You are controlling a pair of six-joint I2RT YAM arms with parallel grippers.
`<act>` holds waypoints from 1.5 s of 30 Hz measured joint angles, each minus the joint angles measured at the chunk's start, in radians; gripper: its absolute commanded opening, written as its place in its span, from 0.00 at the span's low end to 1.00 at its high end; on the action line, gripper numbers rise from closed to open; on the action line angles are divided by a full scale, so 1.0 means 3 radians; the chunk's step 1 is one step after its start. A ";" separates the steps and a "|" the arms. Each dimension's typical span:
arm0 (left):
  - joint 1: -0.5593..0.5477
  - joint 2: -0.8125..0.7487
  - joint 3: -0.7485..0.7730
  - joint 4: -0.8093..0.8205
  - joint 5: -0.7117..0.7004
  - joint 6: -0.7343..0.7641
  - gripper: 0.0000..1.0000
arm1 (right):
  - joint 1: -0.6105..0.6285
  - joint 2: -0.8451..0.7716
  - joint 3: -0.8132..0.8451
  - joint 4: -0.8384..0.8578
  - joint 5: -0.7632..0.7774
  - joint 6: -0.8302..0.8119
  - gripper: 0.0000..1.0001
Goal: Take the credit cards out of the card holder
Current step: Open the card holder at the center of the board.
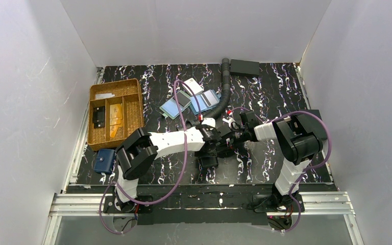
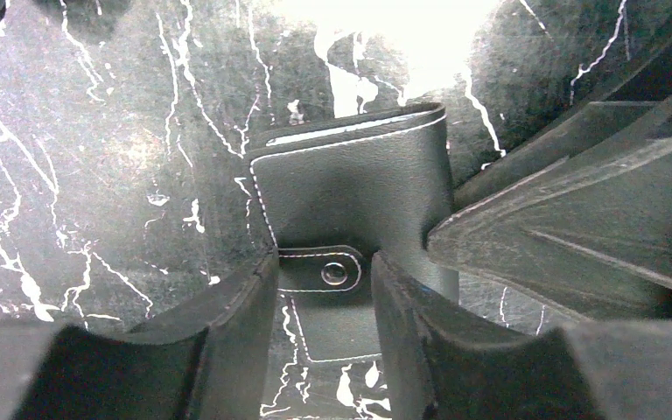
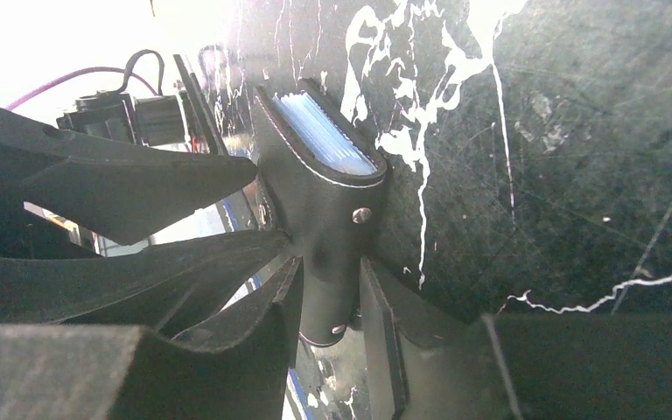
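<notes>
The card holder (image 2: 350, 188) is a small black stitched wallet with a snap strap (image 2: 332, 273). In the top view it is mostly hidden where both grippers meet, just below the table's middle. My left gripper (image 2: 324, 297) is open at the strap end, one finger (image 2: 227, 324) on each side of the snap. My right gripper (image 3: 331, 302) is shut on the holder's lower body (image 3: 328, 219). Pale light blue card edges (image 3: 324, 136) show in the holder's open mouth. An orange-tan flat card (image 1: 115, 120) lies in the wicker tray.
The wicker tray (image 1: 132, 84) stands at the back left, with a black item (image 1: 98, 118) in it. Overlapping blue-and-dark flat rectangles (image 1: 176, 107), a white tag (image 1: 194, 87) and a corrugated hose (image 1: 226, 84) lie behind the grippers. A navy pouch (image 1: 104, 161) lies front left. A black box (image 1: 244, 67) sits at the back.
</notes>
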 measured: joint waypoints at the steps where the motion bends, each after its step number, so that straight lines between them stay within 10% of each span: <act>1: 0.0000 0.0010 0.0009 0.0003 0.0001 -0.0006 0.34 | 0.0000 0.0001 0.0000 0.0000 -0.0004 -0.0001 0.41; 13: -0.0003 0.0039 0.0056 0.0025 -0.0042 0.0017 0.00 | 0.0018 0.0020 0.0008 -0.0003 -0.0051 -0.0005 0.45; 26: 0.0003 -0.0140 -0.0183 0.0254 -0.0042 0.0095 0.00 | 0.0084 0.0065 0.0047 -0.0034 -0.0134 -0.0017 0.44; 35: 0.0009 -0.0491 -0.0593 0.0647 0.0120 0.0067 0.00 | 0.0122 0.0106 0.0098 -0.0216 -0.0027 -0.0134 0.12; 45: 0.0050 -0.0923 -0.0982 0.0944 0.0215 -0.0036 0.00 | 0.0057 0.0088 0.0159 -0.0444 0.0008 -0.0298 0.02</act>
